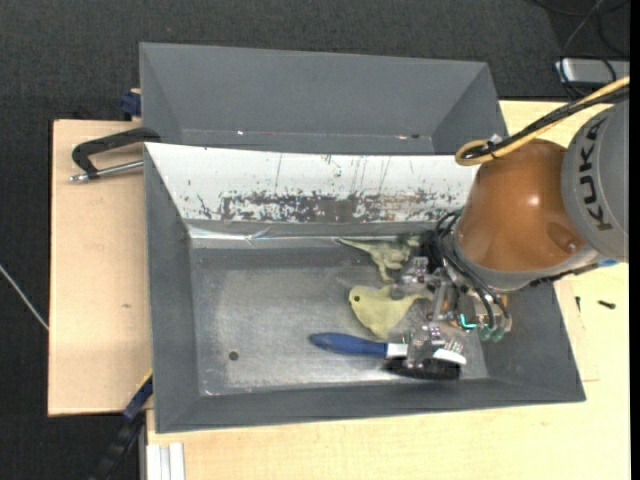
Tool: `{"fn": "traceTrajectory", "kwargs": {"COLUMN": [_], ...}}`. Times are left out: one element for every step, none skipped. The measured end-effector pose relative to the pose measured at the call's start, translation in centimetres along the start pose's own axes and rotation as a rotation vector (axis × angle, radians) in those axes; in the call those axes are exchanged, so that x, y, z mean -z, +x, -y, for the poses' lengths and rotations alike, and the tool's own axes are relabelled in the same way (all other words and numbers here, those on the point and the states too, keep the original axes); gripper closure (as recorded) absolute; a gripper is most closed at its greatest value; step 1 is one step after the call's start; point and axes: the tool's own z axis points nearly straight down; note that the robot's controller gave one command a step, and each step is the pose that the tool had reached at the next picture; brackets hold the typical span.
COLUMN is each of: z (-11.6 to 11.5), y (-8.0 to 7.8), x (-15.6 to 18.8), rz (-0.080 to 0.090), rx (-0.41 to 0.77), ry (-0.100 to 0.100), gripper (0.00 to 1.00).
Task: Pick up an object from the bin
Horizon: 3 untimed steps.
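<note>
My gripper [428,353] is low over the bin floor at the front right, its metal body reaching down from under the orange cover. A blue-handled tool [345,344] lies flat on the floor with its handle pointing left; its dark head end sits right at the gripper's tip. A pale yellow, floppy piece [378,308] lies just behind the tool, touching the gripper's left side. The view does not show how the fingers stand, nor whether anything is between them.
Another pale yellowish scrap [388,255] rests near the back wall, left of the arm. The orange cover and cables hide the bin's right part. The left half of the floor is bare metal.
</note>
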Motion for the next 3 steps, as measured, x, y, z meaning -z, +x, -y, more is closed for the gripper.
{"fn": "traceTrajectory", "kwargs": {"z": [-1.3, -1.3, -0.3], "y": [-0.8, -1.3, -1.6], "x": [-6.5, -6.1, 6.7], "rz": [0.026, 0.047, 0.021], "rx": [0.117, 0.117, 0.118], "ry": [0.002, 0.003, 0.003], "gripper": [0.0, 1.0, 1.0]}}
